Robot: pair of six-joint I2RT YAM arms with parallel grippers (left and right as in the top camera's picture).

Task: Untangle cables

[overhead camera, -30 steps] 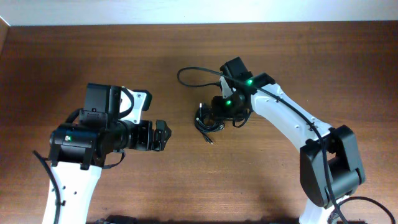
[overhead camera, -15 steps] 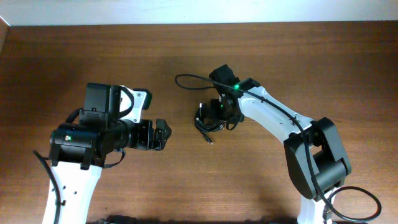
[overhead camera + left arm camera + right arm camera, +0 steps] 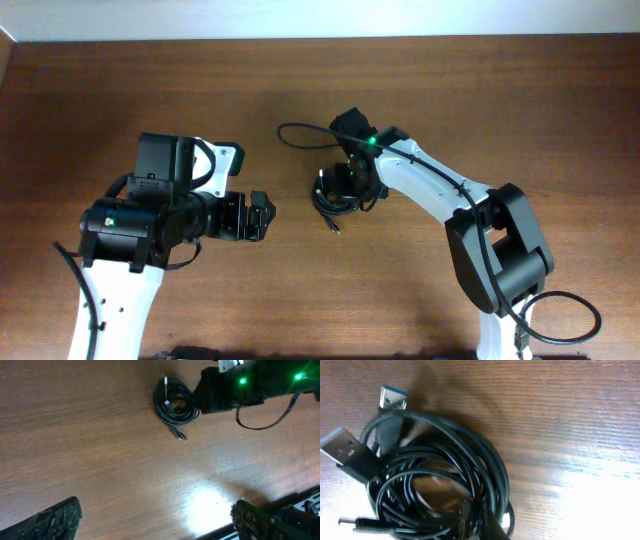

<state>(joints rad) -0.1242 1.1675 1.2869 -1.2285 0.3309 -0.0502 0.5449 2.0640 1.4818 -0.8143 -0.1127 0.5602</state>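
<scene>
The cables (image 3: pixel 332 201) lie as a small dark coiled tangle on the wooden table, right of centre. In the right wrist view the cables (image 3: pixel 440 472) fill the left half of the frame, with two silver USB plugs at the upper left and a thin barrel plug at the lower left. My right gripper (image 3: pixel 353 184) is down on the tangle's right edge. Its fingers (image 3: pixel 481 522) are closed. My left gripper (image 3: pixel 262 216) is open and empty, hovering left of the tangle; its fingers (image 3: pixel 155 522) frame bare table. The tangle also shows in the left wrist view (image 3: pixel 175 407).
A thicker black arm cable (image 3: pixel 300 129) loops out from the right arm, just behind the tangle. The table's far edge (image 3: pixel 320 38) meets a white wall. The right arm's body (image 3: pixel 250 385) shows in the left wrist view.
My right arm has come down onto the tangle's right edge. The tangle itself has barely moved. My left arm has stayed still.
</scene>
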